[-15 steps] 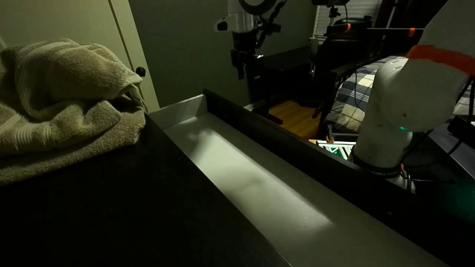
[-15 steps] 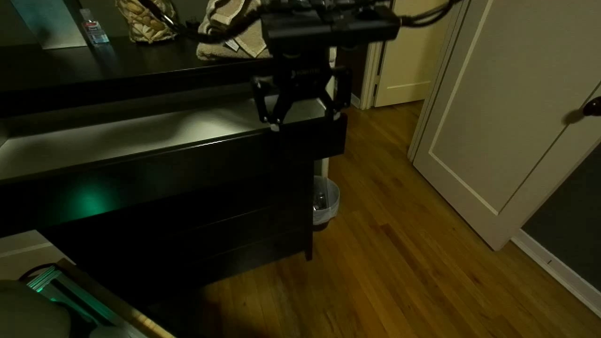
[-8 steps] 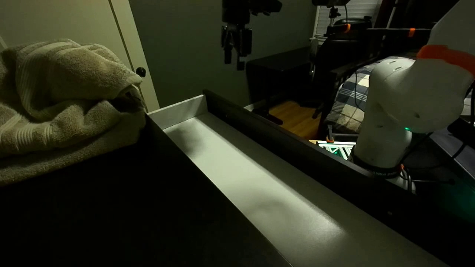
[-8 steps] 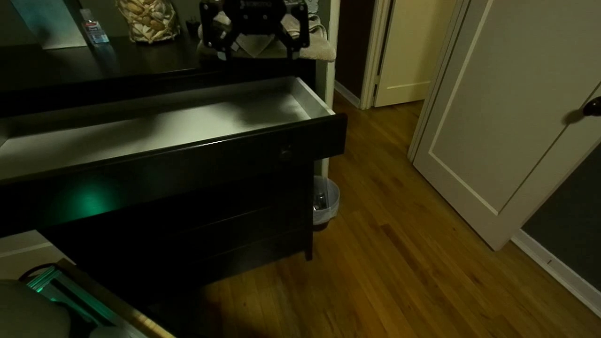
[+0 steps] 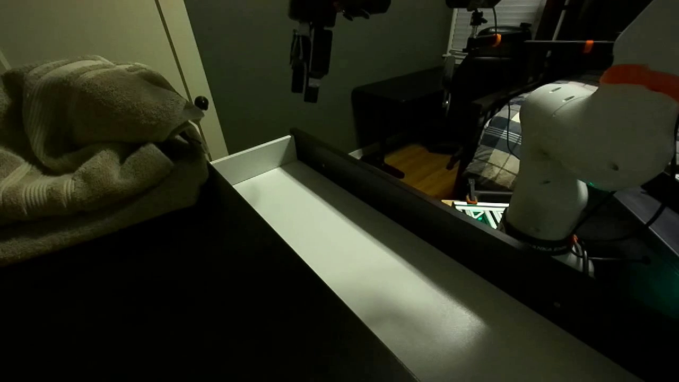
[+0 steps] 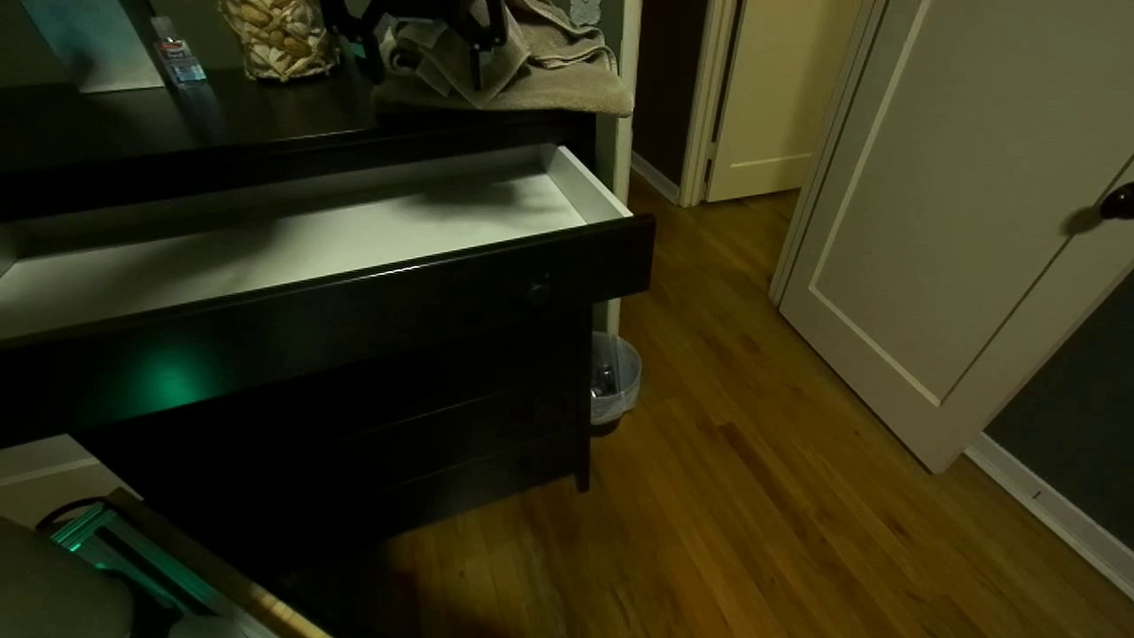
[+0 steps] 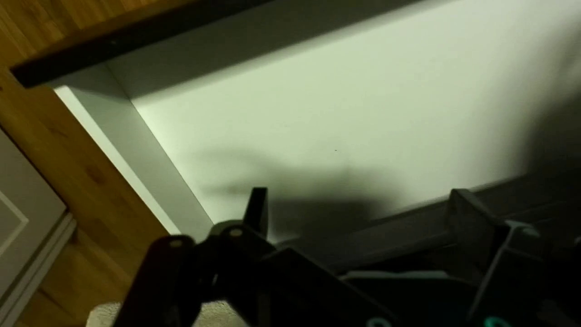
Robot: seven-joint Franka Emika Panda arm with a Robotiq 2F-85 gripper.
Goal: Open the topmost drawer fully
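Note:
The topmost drawer of the dark dresser stands pulled out, with its white inside showing in both exterior views (image 5: 339,239) (image 6: 381,235) and in the wrist view (image 7: 363,104). Its dark front (image 6: 416,292) carries a small dark knob (image 6: 539,291). I see nothing lying in the visible part of the drawer. My gripper (image 7: 358,190) is open and empty, its fingers wide apart, above the drawer and apart from it. The gripper also shows high up in both exterior views (image 5: 306,90) (image 6: 427,66); its upper part is cut off there.
Folded beige towels (image 5: 106,138) lie on the dresser top (image 6: 221,115), with a shell-filled container (image 6: 279,40) and a sanitizer bottle (image 6: 179,53). A lined trash bin (image 6: 615,381) stands beside the dresser. A white door (image 6: 957,221) stands at the right.
My gripper has risen off the drawer's front edge and moved left in both exterior views, back over the drawer toward the dresser top. The drawer has not moved.

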